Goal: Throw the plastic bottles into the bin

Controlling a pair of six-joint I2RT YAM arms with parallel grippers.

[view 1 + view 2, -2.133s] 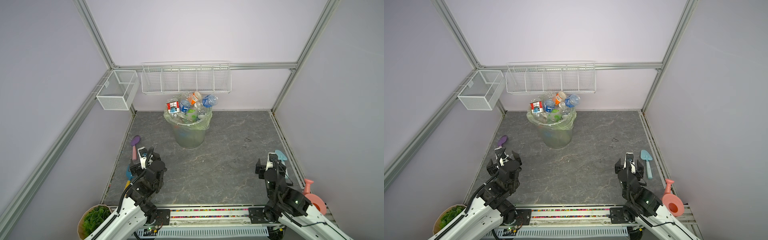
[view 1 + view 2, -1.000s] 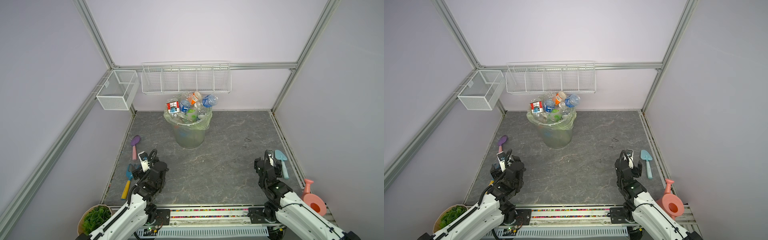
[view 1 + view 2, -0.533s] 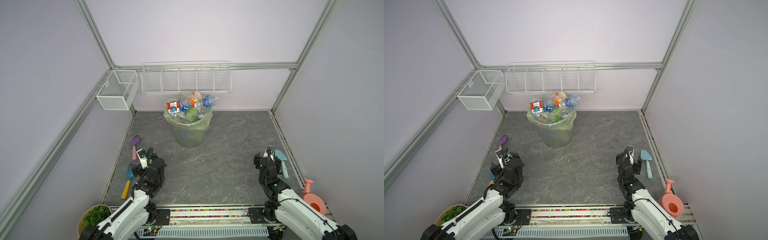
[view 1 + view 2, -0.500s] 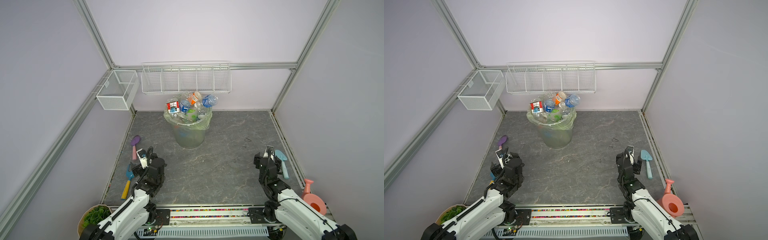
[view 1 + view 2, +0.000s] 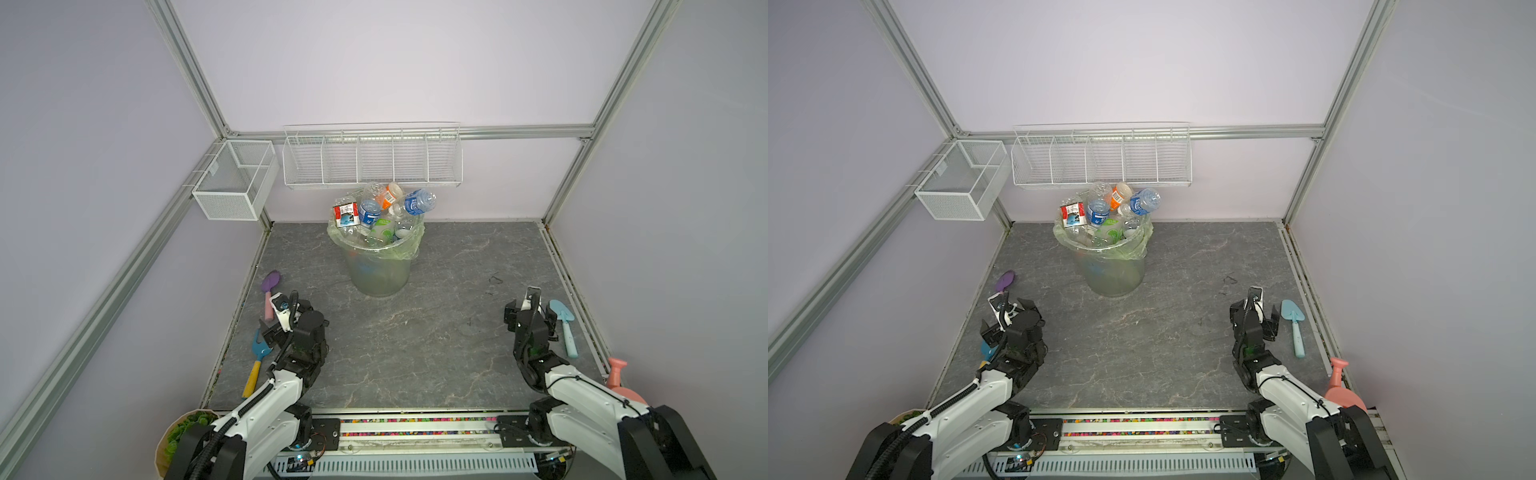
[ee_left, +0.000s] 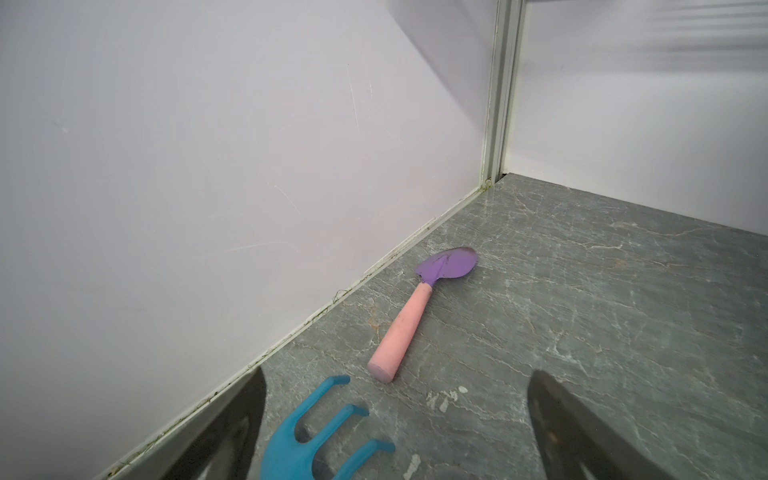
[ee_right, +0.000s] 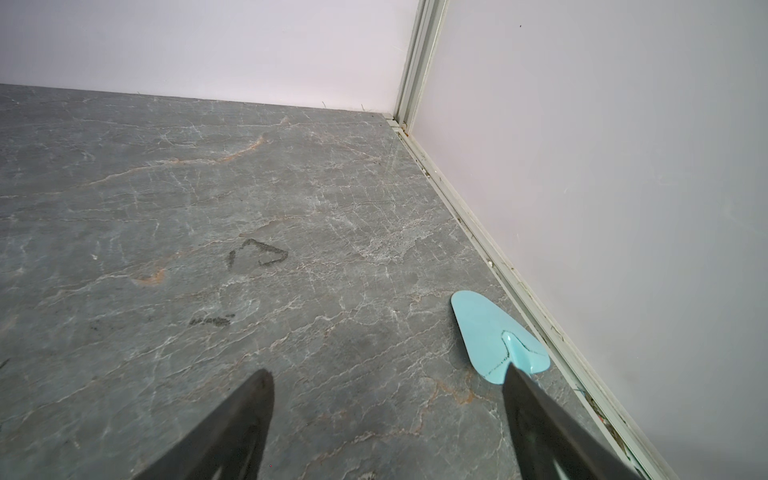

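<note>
In both top views: pale-green bin [image 5: 380,266] upright on the grey tabletop [image 5: 436,345], heaped past its rim with plastic bottles [image 5: 374,208], several jutting above the bag's edge. Just behind and above the bin, long wire basket [image 5: 372,160] on the wall; up to the bin's left, smaller mesh basket [image 5: 232,183].

Forward and left of the bin, well apart from it, left hand [image 5: 289,318] low over the tabletop, spread wide, holding nothing. Just beside it, on the side away from the bin, purple trowel [image 5: 271,291] and blue rake [image 5: 259,353].

Forward and right of the bin, somewhat farther off, right hand [image 5: 530,313] also spread wide and empty. Just past it, farther from the bin, pale-blue trowel [image 5: 563,328].

Left wrist view: two dark fingers [image 6: 232,428] far apart, with only tabletop and the rake's tines between them. Purple trowel flat on the tabletop near the wall.

Right wrist view: fingers [image 7: 237,424] wide apart over bare tabletop, pale-blue trowel blade beside one of them, near the wall.
</note>
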